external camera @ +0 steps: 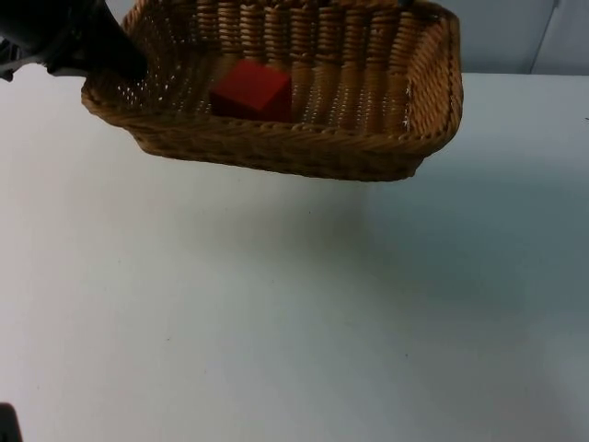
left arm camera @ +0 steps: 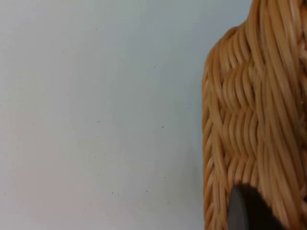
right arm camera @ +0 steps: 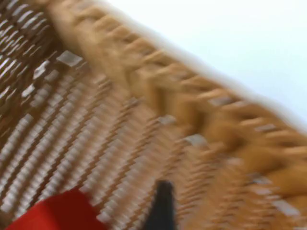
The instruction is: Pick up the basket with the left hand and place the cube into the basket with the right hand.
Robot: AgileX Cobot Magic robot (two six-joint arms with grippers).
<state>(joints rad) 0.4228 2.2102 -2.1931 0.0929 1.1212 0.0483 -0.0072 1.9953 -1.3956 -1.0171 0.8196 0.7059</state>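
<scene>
The left hand (external camera: 124, 63) grips the basket (external camera: 304, 152) at its 9 o'clock rim, lifted off the table (external camera: 276, 322), with the red cube (external camera: 250, 90) already lying inside, so both steps look done; I cannot tell the right hand's state.

tan woven basket (external camera: 368, 157), red cube (external camera: 250, 90), white table (external camera: 276, 322).
</scene>
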